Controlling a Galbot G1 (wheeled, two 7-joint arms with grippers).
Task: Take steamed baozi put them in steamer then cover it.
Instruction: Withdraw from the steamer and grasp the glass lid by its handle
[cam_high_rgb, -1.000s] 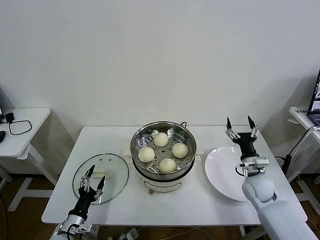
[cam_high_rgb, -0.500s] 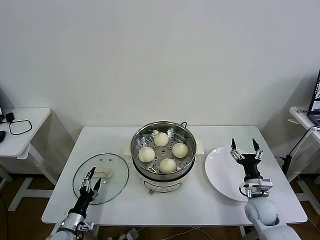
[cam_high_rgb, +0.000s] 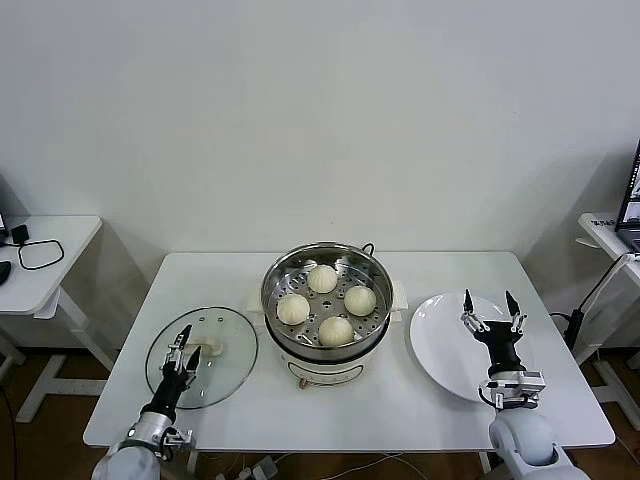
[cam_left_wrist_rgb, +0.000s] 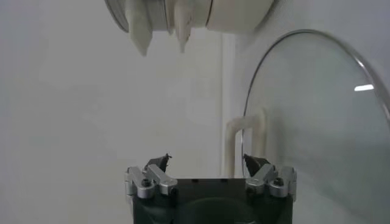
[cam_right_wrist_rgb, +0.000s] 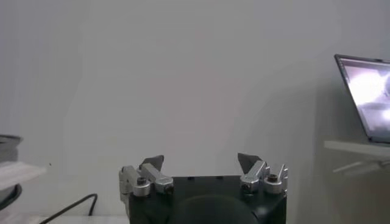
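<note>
Four steamed baozi (cam_high_rgb: 326, 305) sit on the perforated tray inside the steamer (cam_high_rgb: 326, 262), which stands uncovered at the middle of the white counter (cam_high_rgb: 400, 400). To the robot's left of the pot, the glass lid (cam_high_rgb: 225, 345) lies flat on the counter, its white handle (cam_left_wrist_rgb: 244, 137) showing in the left wrist view. The left end effector (cam_high_rgb: 182, 352) hovers over the lid with its fingers spread, holding nothing. On the other side, the right end effector (cam_high_rgb: 489, 308) stands above the white plate (cam_high_rgb: 445, 345), fingers pointing forward and spread wide, also holding nothing.
</note>
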